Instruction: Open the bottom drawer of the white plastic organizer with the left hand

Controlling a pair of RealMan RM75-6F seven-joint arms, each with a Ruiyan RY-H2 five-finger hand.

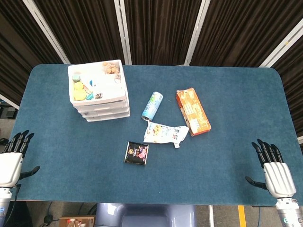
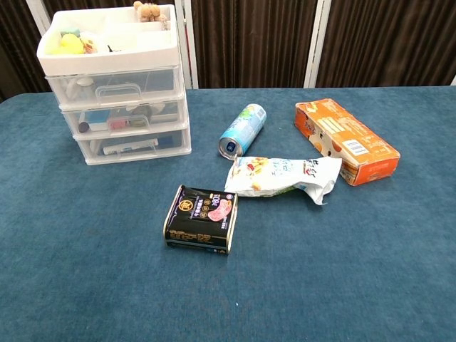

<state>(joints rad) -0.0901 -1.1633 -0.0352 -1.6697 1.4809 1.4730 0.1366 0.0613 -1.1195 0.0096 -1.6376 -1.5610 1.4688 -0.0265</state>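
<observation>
The white plastic organizer [image 1: 99, 97] [image 2: 117, 85] stands at the table's far left, three clear drawers under an open top tray of small items. Its bottom drawer [image 2: 133, 146] is pushed in, with a handle at its front. My left hand [image 1: 12, 163] hangs off the table's near left edge, fingers straight and apart, holding nothing, far from the organizer. My right hand [image 1: 274, 172] sits off the near right corner, likewise spread and holding nothing. Neither hand shows in the chest view.
On the blue table [image 1: 227, 104] lie a blue can [image 1: 152, 105] on its side, an orange box [image 1: 193, 111], a white snack bag [image 1: 165, 134] and a black tin [image 1: 137, 153], all right of the organizer.
</observation>
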